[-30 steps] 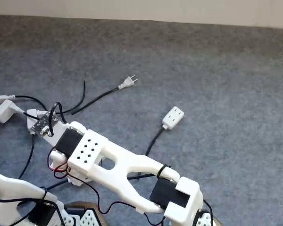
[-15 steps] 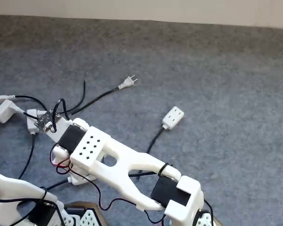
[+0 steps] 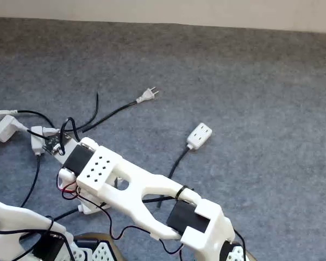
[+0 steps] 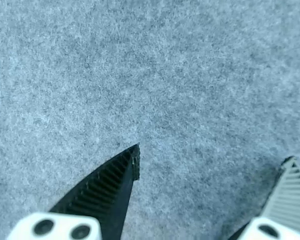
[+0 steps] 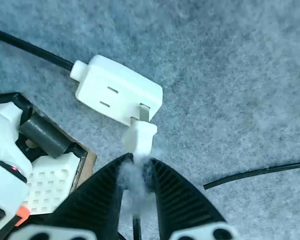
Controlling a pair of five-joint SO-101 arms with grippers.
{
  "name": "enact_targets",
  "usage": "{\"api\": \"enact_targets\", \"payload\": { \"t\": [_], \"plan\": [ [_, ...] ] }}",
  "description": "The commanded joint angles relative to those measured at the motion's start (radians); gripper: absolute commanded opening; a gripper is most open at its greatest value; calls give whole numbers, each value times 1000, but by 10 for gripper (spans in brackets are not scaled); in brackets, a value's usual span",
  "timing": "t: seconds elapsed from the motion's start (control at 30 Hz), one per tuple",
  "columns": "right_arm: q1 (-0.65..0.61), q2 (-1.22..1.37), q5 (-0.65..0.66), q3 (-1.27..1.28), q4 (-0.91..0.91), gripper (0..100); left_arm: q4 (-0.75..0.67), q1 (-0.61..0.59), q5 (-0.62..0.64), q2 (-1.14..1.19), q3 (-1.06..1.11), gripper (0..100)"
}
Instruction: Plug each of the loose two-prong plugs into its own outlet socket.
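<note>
Grey carpet [image 3: 261, 81] underneath; pale wall [image 3: 206, 11] along far edge; brown board [image 5: 90, 160] at near edge.

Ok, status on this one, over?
Left gripper open over carpet. Right gripper shut on white plug, prongs at the outlet, part exposed. Second plug and second outlet lie apart; nothing blocking.
</note>
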Motion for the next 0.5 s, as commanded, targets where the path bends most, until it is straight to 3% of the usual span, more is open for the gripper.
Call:
{"api": "enact_targets", "payload": {
  "t": [0.0, 0.47],
  "plan": [
    [16, 5, 3, -28, -15, 5, -15, -12, -5, -8, -41, 407],
    [30, 67, 31, -27, -64, 5, -15, -22, -5, -8, -38, 407]
  ]
}}
